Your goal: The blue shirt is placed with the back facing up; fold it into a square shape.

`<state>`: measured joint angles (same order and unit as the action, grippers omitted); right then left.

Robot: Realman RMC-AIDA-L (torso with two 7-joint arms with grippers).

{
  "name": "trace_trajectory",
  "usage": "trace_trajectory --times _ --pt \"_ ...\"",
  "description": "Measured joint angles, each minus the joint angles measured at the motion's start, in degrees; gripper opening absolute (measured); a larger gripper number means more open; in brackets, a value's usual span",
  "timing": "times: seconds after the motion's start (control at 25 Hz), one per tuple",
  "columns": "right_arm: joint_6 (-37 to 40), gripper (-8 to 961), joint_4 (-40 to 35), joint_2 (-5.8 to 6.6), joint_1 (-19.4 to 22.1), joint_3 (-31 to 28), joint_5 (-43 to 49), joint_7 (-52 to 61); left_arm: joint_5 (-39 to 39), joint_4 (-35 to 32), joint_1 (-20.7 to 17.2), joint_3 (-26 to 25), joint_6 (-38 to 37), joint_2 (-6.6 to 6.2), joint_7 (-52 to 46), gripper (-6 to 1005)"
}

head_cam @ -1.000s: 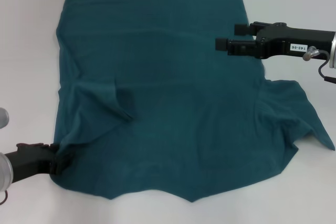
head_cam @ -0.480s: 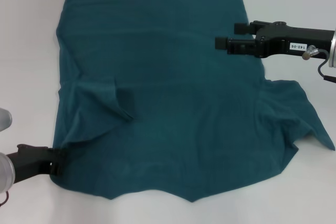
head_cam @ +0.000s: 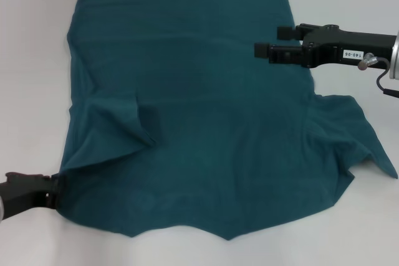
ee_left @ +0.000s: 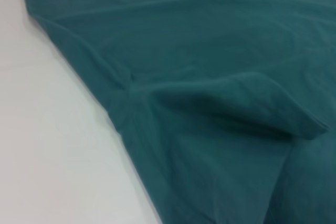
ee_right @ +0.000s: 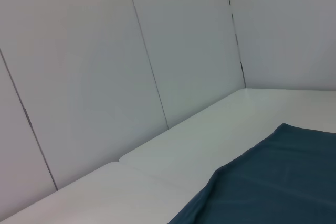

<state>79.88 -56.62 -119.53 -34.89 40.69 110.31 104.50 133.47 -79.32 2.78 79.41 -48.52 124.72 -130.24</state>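
Blue shirt (head_cam: 199,104): matte, soft; raised sleeve fold in head and left wrist views. Left gripper (head_cam: 55,192) pinching corner; right gripper (head_cam: 269,42) hovering, fully open.

Just the blue shirt (ee_left: 210,51) filling most of the view w/ a raised fold (ee_left: 252,103) in it, on a white table (ee_left: 52,156).

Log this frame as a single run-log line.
blue shirt: spread on table, left sleeve folded inward, right sleeve out | left gripper: at near-left shirt edge | right gripper: open, raised over right side
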Motion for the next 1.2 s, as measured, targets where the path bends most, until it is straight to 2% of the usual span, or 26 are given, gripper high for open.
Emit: trace_trajectory --times 0.72,1.2 --pt "0.0 913 0.9 0.0 -0.5 0.0 0.0 -0.8 -0.5 -3.7 -3.9 -1.3 -1.0 0.0 0.3 22" --pt "-0.1 913 1.3 0.0 -0.6 0.0 0.0 -0.9 -1.8 -2.8 -4.3 -2.2 -1.2 0.0 0.0 32"
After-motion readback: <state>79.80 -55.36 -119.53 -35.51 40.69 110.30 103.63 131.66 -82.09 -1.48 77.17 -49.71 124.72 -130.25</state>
